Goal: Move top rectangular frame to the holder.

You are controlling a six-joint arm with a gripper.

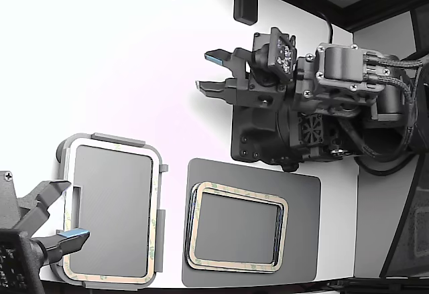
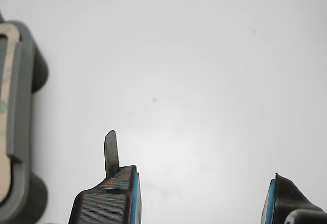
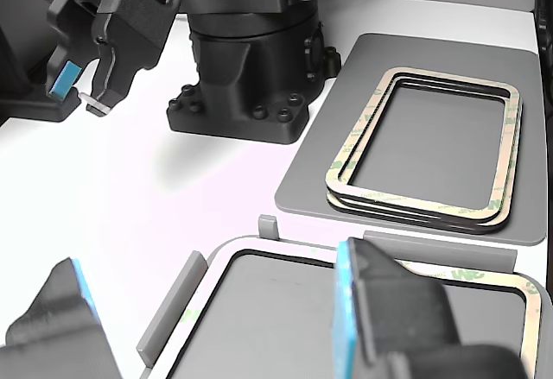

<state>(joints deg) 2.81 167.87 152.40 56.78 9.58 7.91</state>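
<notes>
A stack of tan frames lies on a dark grey mat (image 1: pixel 301 193), and the top rectangular frame (image 1: pixel 234 189) (image 3: pixel 350 150) is the uppermost ring. The light grey holder (image 1: pixel 67 148) (image 3: pixel 173 310) (image 2: pixel 23 132) sits at the exterior view's lower left. A tan frame (image 1: pixel 156 193) lies inside it. My gripper (image 1: pixel 209 71) (image 2: pixel 199 193) (image 3: pixel 79 90) hovers open and empty over bare white table, well away from the stack and beside the holder's edge. Its blue pads (image 2: pixel 134 198) face each other across a wide gap.
A second arm's gripper (image 1: pixel 57 213) reaches over the holder from the exterior view's lower left, its fingers (image 3: pixel 380 310) spread apart. My arm's black base (image 3: pixel 246 68) stands just behind the mat. The white table ends near the mat's front edge.
</notes>
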